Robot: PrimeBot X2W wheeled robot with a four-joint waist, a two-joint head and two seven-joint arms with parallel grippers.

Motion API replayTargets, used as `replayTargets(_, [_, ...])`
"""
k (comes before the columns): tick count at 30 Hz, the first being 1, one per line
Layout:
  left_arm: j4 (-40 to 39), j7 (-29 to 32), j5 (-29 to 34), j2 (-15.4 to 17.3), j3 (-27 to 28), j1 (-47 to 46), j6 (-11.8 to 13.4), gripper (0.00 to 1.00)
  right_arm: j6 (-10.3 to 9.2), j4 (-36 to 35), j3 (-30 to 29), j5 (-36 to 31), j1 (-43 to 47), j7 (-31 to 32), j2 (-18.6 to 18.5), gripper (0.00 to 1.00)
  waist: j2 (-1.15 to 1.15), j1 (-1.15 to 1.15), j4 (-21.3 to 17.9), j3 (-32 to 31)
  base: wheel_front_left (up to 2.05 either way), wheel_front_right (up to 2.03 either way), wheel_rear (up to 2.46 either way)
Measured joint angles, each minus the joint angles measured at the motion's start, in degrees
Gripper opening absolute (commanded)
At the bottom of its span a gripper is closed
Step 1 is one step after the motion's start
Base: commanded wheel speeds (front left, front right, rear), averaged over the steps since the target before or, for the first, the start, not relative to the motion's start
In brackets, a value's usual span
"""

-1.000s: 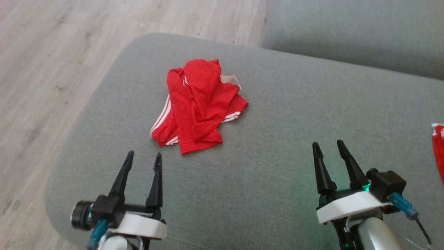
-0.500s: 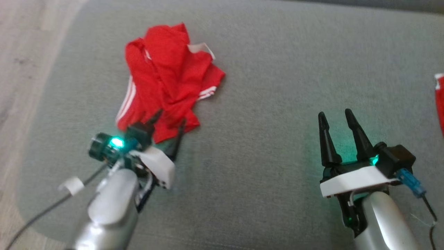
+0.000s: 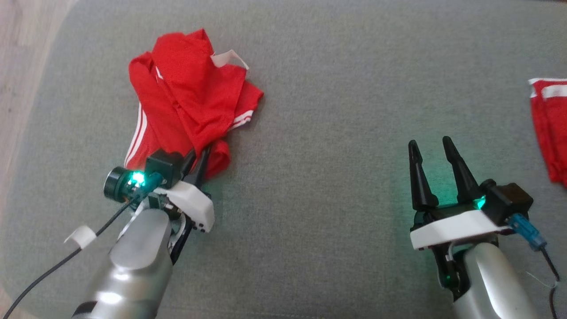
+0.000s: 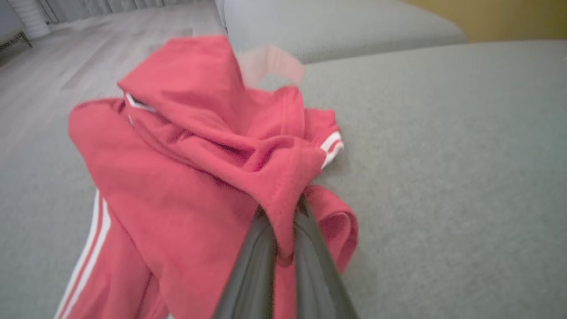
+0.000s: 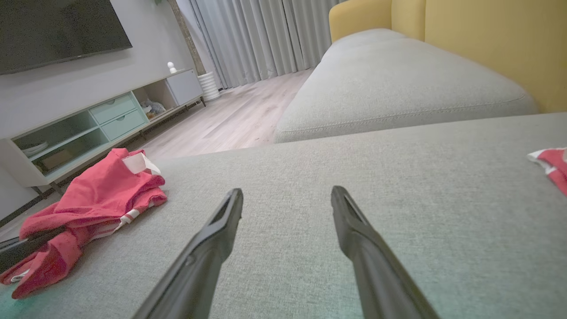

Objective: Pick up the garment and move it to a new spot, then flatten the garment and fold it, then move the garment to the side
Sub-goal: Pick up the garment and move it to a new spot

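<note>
Left pincer (image 3: 200,155) clamps red garment (image 3: 190,93) with white label (image 3: 228,60).

A wide grey seat cushion (image 3: 336,79) spreads across the foreground. At its right edge lies a red cloth with white bands (image 3: 549,128). Beyond the cushion's far edge sits a second grey cushion (image 5: 398,84), with a yellow backrest (image 5: 487,44) behind it. Pale wooden floor (image 5: 234,119) runs past the cushion's left edge to grey curtains (image 5: 266,35). Against the wall stands a low cabinet (image 5: 66,133) with open shelves and pale green drawers (image 5: 113,108). A small white figure (image 5: 170,67) stands on its top near the far end, and a ribbed white pot (image 5: 208,86) stands on the floor just beside it. A dark television (image 5: 57,31) hangs above.
</note>
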Motion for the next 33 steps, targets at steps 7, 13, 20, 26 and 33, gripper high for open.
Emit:
replayTargets(7, [-9.94, -2.31, -1.88, -1.02, 0.57, 0.73, 0.0, 0.0, 0.0, 0.43, 0.11, 0.68, 0.59, 0.0, 0.0, 1.0, 0.0, -0.01, -1.34, -4.71, 0.0, 0.0, 0.0])
replayTargets(13, [-19.61, -2.47, -2.75, -2.99, -0.47, 3.15, 0.0, 0.0, -0.01, 0.53, 1.26, 1.12, 0.7, -0.01, 0.01, 1.0, 0.0, -0.01, -5.07, -7.18, 0.0, 0.0, 0.0])
replayTargets(20, [-24.43, -1.8, -5.97, -3.91, -8.03, 2.08, 0.14, 0.0, 0.0, 0.13, 1.82, 2.22, 0.67, -0.01, -0.01, 1.0, 0.0, -0.01, -11.72, -6.66, 0.0, 0.0, 0.0])
replayTargets(26, [-28.48, -1.15, -12.7, -3.96, -20.14, -0.84, 4.36, 0.0, 0.0, -0.55, 1.4, 2.69, 0.61, -0.01, 0.0, 1.0, 0.0, 0.0, -16.79, -4.34, 0.0, 0.0, 0.0])
replayTargets(33, [-26.96, -1.21, -17.47, -3.93, -29.89, -3.28, 7.84, 1.0, 0.0, -1.09, 0.75, 3.13, 0.51, -0.01, 0.01, 1.0, 0.0, 0.01, -18.07, -1.48, 0.0, 0.0, 0.0])
